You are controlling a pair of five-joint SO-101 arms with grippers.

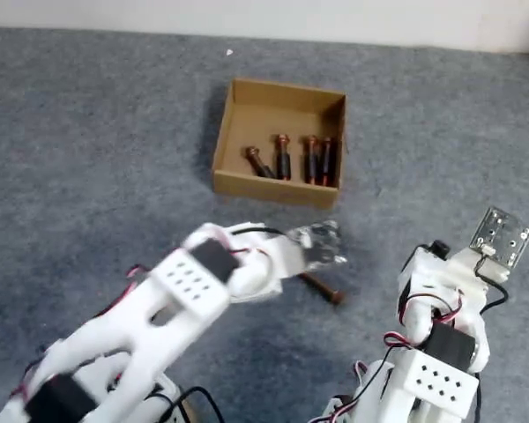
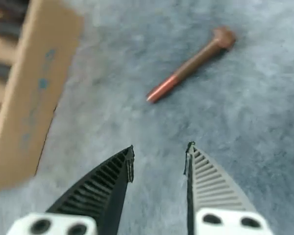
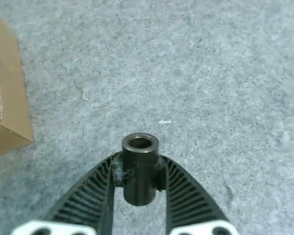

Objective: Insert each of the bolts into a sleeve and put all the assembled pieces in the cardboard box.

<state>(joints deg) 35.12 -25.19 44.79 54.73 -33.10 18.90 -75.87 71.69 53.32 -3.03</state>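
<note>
A copper-coloured bolt (image 2: pixel 191 64) lies loose on the grey carpet, just ahead of my left gripper (image 2: pixel 159 154), which is open and empty above the floor. In the high view the same bolt (image 1: pixel 322 289) pokes out beside the left gripper (image 1: pixel 322 247), close in front of the cardboard box (image 1: pixel 278 187). Several assembled bolt-and-sleeve pieces (image 1: pixel 291 159) lie inside the box. My right gripper (image 3: pixel 138 171) is shut on a dark sleeve (image 3: pixel 139 169), held upright with its hole facing up. In the high view the right gripper (image 1: pixel 433 252) stands at the right of the table.
The box's near wall (image 2: pixel 29 98) is close beside the left gripper. A corner of the box (image 3: pixel 5 122) also shows in the right wrist view. Grey carpet covers the whole table, with open floor between the two arms.
</note>
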